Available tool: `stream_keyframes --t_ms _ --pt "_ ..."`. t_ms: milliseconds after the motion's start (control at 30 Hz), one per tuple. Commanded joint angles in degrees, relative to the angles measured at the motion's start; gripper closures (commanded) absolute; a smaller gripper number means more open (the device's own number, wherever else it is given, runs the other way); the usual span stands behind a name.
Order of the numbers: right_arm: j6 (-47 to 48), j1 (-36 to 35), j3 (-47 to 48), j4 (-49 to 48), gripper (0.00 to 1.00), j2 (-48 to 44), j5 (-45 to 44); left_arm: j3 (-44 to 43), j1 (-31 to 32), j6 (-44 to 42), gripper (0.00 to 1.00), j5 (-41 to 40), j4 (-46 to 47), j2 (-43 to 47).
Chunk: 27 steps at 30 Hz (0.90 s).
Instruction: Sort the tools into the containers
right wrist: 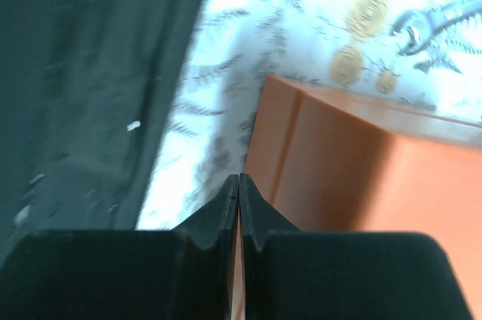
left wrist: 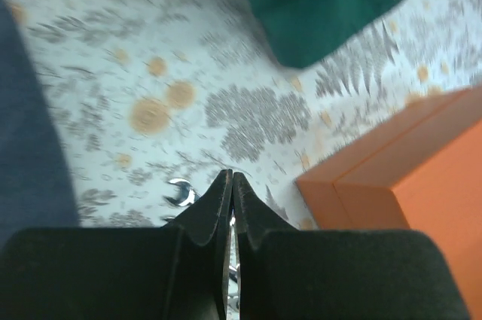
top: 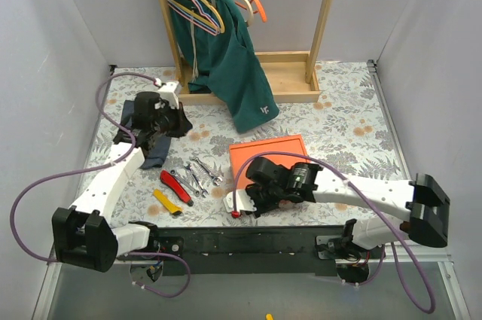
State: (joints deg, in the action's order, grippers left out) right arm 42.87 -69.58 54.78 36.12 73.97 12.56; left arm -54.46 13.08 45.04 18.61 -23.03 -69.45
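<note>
The red-and-black pliers (top: 175,187), the yellow-handled tool (top: 167,201) and several thin silver wrenches (top: 200,172) lie on the floral cloth left of the orange box (top: 267,150). My left gripper (top: 178,127) is shut and empty, above the cloth behind the tools. Its wrist view shows the shut tips (left wrist: 231,175) over a wrench head (left wrist: 181,192), with the box (left wrist: 422,177) to the right. My right gripper (top: 253,196) is shut and empty at the box's near-left corner. Its wrist view shows its tips (right wrist: 239,178) at the box's edge (right wrist: 361,177) and a wrench (right wrist: 429,22) beyond. No drawer shows clearly.
A wooden clothes rack (top: 290,71) with hangers and a green garment (top: 233,71) stands at the back. A dark blue cloth (top: 151,156) lies under the left arm. A small whitish piece with a red spot (top: 237,205) is part of the right gripper. A black base strip (top: 248,236) runs along the near edge.
</note>
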Motion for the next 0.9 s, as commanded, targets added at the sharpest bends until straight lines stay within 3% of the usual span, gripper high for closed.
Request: stream_keyframes --t_ms 0,167,367,500,667,733,833,867 --pt "-4.55 -0.03 0.50 -13.49 0.92 6.09 -15.43 -4.60 -2.80 4.27 1.00 -7.18 -1.85 5.99" --pt "-5.08 0.06 0.41 -22.83 0.99 9.33 -25.02 -3.73 -2.89 3.04 1.00 -7.45 -1.58 11.35" --pt "-4.29 3.74 0.41 -34.25 0.99 12.59 -39.25 -1.36 -2.89 1.90 1.00 -5.08 -1.76 13.11" --pt "-4.02 8.23 1.64 -35.59 0.99 14.79 -39.45 -0.65 -2.89 3.04 1.00 -2.09 -1.15 12.24" --pt "-4.37 11.05 4.53 -33.33 0.99 17.43 -34.46 -1.18 -2.89 3.57 1.00 -0.42 -0.35 10.83" --pt "-5.86 11.05 8.47 -28.06 0.99 16.56 -25.37 -1.35 -2.97 2.87 1.00 1.60 -0.35 10.13" --pt "-10.78 11.05 14.19 -15.40 0.76 12.80 -8.85 -2.06 -2.97 1.55 1.00 7.91 1.05 8.90" --pt "-14.62 11.05 14.64 -13.29 0.61 11.21 -6.43 -2.58 -2.97 1.28 1.00 10.28 1.58 8.20"
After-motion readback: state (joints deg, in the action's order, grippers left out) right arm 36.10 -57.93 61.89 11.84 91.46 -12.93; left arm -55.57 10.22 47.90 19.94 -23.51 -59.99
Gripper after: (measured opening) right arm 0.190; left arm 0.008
